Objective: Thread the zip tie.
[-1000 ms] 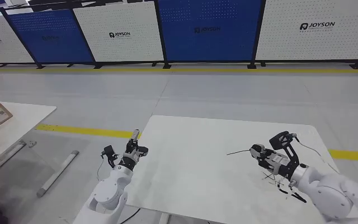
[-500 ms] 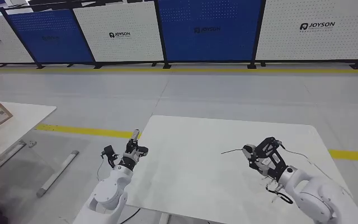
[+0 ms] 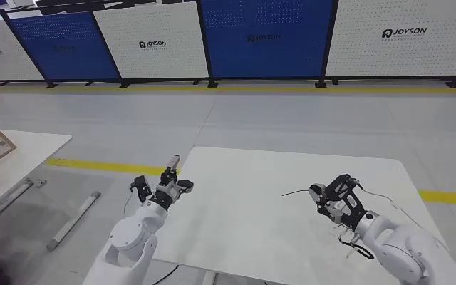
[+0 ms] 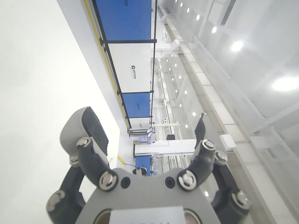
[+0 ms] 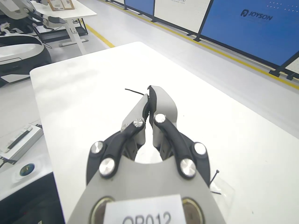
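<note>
Grips a thin black plastic zip tie (image 5: 133, 91) in the clenched right gripper (image 5: 149, 92) over the right part of the flat white table (image 3: 242, 214) (strap tip jutting toward the middle). Holds the left gripper (image 4: 146, 113) spread wide, empty, at the table's left edge.

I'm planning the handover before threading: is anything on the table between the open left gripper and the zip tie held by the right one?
Nothing visible does. Bare table lies between the left gripper and the zip tie, which sticks out of the shut right gripper toward it.
</note>
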`<state>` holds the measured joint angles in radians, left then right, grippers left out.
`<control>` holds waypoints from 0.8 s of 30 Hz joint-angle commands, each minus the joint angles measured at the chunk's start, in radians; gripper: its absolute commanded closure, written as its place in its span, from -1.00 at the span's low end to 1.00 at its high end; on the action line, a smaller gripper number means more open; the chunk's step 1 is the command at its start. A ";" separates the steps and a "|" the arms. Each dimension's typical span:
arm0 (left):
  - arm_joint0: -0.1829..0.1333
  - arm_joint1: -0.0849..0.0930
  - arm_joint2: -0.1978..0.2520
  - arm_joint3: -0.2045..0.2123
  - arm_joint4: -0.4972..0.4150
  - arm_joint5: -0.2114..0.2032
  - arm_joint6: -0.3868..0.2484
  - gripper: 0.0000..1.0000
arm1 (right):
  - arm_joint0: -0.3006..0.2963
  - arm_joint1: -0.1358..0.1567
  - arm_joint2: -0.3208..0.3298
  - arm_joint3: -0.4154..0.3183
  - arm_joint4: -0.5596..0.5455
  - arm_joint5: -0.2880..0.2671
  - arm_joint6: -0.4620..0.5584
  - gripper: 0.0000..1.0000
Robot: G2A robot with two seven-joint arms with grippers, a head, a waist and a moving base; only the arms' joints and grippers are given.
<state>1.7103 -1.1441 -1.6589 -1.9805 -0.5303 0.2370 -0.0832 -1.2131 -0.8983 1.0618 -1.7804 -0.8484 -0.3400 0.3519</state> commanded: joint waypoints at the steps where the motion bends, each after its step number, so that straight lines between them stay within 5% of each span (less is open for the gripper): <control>1: -0.015 0.000 0.013 -0.049 0.016 0.056 0.006 -1.00 | 0.000 0.000 0.000 0.000 0.000 0.000 0.000 1.00; 3: -0.036 0.000 0.053 -0.081 0.031 0.103 -0.001 -1.00 | 0.000 0.000 0.000 0.000 0.000 0.000 0.000 1.00; 5: -0.053 0.001 0.096 -0.074 0.062 0.103 -0.008 -1.00 | 0.000 0.000 0.000 0.000 0.000 0.000 0.000 1.00; 12: -0.155 0.012 0.248 0.091 0.106 0.103 -0.003 -1.00 | 0.000 0.000 0.000 0.000 0.000 0.000 0.000 1.00; 21: -0.155 0.011 0.246 0.096 0.094 0.102 -0.005 -1.00 | 0.000 0.000 0.000 0.000 0.000 0.000 0.000 1.00; 24: -0.153 0.020 0.228 0.147 -0.009 0.103 -0.132 -1.00 | 0.011 -0.005 -0.018 -0.027 -0.095 0.020 -0.002 1.00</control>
<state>1.5582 -1.1299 -1.4200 -1.8569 -0.4940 0.3398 -0.1438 -1.2088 -0.9011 1.0536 -1.7974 -0.8937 -0.3284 0.3494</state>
